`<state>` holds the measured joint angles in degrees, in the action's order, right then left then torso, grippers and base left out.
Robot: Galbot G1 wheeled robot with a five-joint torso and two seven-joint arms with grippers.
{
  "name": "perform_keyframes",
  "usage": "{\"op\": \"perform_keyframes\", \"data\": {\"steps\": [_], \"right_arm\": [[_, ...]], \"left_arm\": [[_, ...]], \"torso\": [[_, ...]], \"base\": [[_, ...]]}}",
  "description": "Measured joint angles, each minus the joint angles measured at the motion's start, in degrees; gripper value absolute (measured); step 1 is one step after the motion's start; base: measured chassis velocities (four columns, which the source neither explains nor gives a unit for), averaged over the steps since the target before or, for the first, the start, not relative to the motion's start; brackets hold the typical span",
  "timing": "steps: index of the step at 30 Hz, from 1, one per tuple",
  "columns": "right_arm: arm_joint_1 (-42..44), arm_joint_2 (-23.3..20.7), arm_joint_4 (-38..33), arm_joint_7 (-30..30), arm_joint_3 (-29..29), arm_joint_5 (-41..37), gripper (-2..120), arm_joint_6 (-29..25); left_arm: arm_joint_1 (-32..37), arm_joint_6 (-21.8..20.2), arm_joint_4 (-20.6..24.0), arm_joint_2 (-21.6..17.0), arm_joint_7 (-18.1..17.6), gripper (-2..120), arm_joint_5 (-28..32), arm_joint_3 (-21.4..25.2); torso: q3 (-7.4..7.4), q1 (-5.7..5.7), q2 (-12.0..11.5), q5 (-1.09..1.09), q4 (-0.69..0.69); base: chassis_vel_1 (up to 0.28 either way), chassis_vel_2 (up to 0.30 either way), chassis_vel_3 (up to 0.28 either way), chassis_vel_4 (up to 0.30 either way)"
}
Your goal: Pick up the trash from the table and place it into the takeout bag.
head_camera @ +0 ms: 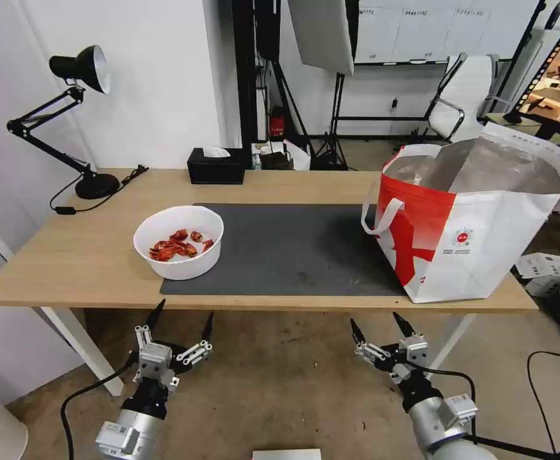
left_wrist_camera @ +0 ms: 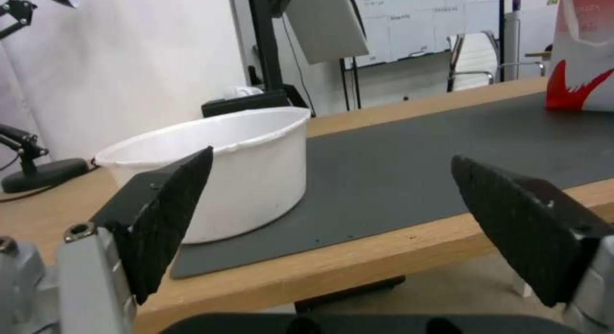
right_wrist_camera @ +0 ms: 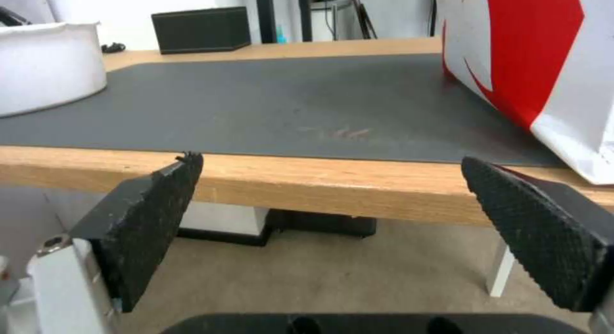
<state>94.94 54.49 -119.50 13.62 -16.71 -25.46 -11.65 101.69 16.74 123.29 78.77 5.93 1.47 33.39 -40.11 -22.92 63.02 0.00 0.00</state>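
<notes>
The table (head_camera: 88, 255) runs across the middle of the head view, a long light-wood top on white legs, and its near edge crosses both wrist views. A dark grey mat (head_camera: 293, 249) covers its centre. The takeout bag (head_camera: 478, 243), white and red with a silver lining, stands upright at the right of the frame on the mat's right end, its mouth open and a white strap hanging on its left side; what lies inside cannot be made out.

The white bowl (head_camera: 179, 241) sits left of centre, on the mat's left edge and partly over the bare wood, well apart from the bag. Red shells (head_camera: 176, 245) lie in its bottom.

At the upper left, a black desk lamp (head_camera: 69, 121) stands on the far corner of the table. A black tissue box (head_camera: 216, 166) rests at the far edge, upper centre.

The left gripper (head_camera: 181, 317) hangs at the lower left, below the table's near edge and in front of the bowl, its fingers spread wide and holding nothing. The right gripper (head_camera: 377, 326) hangs at the lower right, below the edge near the bag, likewise spread and bare.
</notes>
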Motion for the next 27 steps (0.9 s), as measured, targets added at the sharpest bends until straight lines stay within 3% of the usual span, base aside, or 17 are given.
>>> {"op": "perform_keyframes", "data": {"steps": [18,21,23,24,26,27], "right_arm": [[-0.1,-0.1,-0.1,0.0,0.0,-0.2,100,0.1],[-0.1,-0.1,-0.1,0.0,0.0,-0.2,100,0.1],[-0.1,-0.1,-0.1,0.0,0.0,-0.2,100,0.1],[-0.1,-0.1,-0.1,0.0,0.0,-0.2,100,0.1],[-0.1,-0.1,-0.1,0.0,0.0,-0.2,100,0.1],[-0.1,-0.1,-0.1,0.0,0.0,-0.2,100,0.1]], "left_arm": [[-0.8,-0.3,-0.3,-0.9,-0.1,100,0.9,0.2],[-2.4,-1.9,0.4,-2.6,-0.8,100,2.8,0.8],[-5.1,-6.1,2.7,-5.8,-2.5,100,6.7,1.5],[-5.1,-6.1,2.7,-5.8,-2.5,100,6.7,1.5],[-7.9,-9.5,3.6,-8.9,-4.6,100,11.1,1.8],[-11.2,-13.3,3.7,-12.3,-7.6,100,16.2,1.9]], "torso": [[0.0,0.0,0.0,0.0,0.01],[0.0,0.0,0.0,-0.01,0.0],[0.0,0.0,0.0,0.0,0.0],[0.0,0.0,0.0,0.0,0.0],[0.0,0.0,0.0,0.0,-0.01],[0.0,0.0,0.0,-0.03,0.01]], "base": [[0.0,0.0,0.0,0.0],[0.0,0.0,0.0,0.0],[0.0,0.0,0.0,0.0],[0.0,0.0,0.0,0.0],[0.0,0.0,0.0,0.0],[0.0,0.0,0.0,0.0]]}}
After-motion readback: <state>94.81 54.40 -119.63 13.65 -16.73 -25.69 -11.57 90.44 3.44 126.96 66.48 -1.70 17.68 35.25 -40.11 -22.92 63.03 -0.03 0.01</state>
